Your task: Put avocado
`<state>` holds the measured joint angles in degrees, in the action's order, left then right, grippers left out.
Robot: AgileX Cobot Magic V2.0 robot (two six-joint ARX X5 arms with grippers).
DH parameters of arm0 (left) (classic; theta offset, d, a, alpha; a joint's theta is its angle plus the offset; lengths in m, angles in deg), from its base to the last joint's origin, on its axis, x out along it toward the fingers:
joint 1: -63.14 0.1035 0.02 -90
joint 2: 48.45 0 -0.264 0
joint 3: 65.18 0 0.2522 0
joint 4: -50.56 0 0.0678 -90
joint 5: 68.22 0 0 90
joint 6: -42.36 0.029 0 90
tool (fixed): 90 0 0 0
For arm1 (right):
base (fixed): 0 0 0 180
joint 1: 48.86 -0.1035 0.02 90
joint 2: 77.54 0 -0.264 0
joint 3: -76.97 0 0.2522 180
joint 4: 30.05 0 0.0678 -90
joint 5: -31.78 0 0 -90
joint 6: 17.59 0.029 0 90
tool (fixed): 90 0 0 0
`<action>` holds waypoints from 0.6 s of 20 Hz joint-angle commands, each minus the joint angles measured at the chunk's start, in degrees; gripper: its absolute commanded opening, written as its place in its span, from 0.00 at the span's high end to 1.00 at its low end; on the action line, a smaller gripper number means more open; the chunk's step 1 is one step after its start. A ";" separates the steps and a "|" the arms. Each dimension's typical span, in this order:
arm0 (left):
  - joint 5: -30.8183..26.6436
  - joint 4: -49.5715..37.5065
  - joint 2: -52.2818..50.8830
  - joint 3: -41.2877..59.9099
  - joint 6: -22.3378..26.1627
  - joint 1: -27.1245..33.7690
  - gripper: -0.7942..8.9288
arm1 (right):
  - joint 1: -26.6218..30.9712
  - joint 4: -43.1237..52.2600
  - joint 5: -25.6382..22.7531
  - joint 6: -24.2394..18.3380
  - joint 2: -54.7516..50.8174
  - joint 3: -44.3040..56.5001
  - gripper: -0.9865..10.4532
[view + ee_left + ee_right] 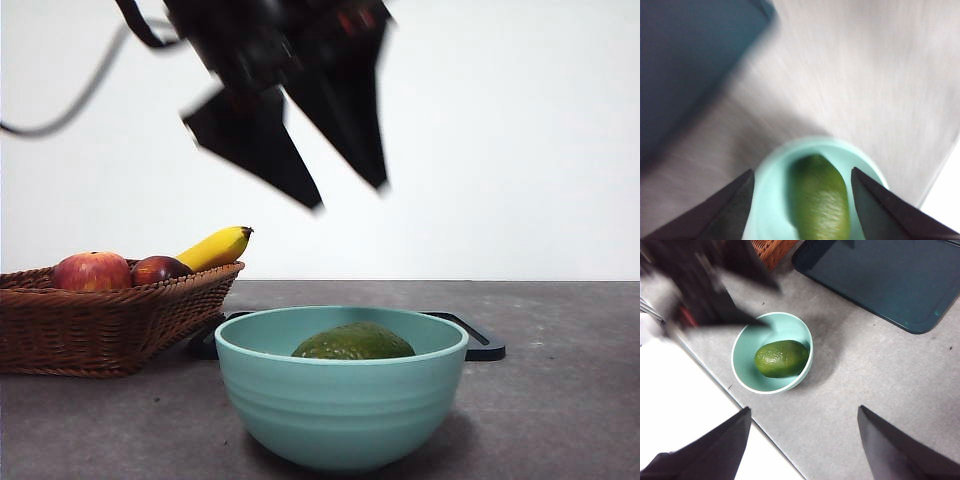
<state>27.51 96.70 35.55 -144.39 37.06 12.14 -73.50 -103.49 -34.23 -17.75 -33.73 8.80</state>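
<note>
The avocado [353, 343], dark green with dull bumpy skin, lies inside a pale teal bowl [340, 410] near the table's front. My left gripper [350, 197] hangs open well above the bowl, blurred by motion, with nothing in it. In the left wrist view the avocado [820, 200] and the bowl [765, 200] show between the spread jaws of the left gripper [802, 171]. My right gripper [803, 409] is open and empty, high over the bare table beside the bowl [742, 365]. From there the avocado [781, 358] shows lying on its side.
A wicker basket [100, 320] at the left holds a red apple, a darker reddish-brown fruit and a yellow banana [215, 247]. A dark flat tray [480, 345] lies behind the bowl. The left arm [705, 290] shows as a dark blur in the right wrist view.
</note>
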 commanded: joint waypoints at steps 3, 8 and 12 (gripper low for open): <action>-0.15 0.00 -9.14 -1.14 -1.64 7.15 0.60 | -0.31 0.96 -0.02 0.20 0.35 -1.01 0.62; 0.72 6.93 -19.76 -1.07 0.50 15.67 0.60 | -0.31 1.92 0.00 0.20 2.08 -1.01 0.62; 7.80 11.63 -26.21 1.22 1.77 20.00 0.60 | -0.31 4.31 0.09 0.22 4.96 -1.01 0.62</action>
<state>34.73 108.26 8.98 -142.99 37.54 32.40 -73.50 -99.62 -34.21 -17.75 -29.09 8.80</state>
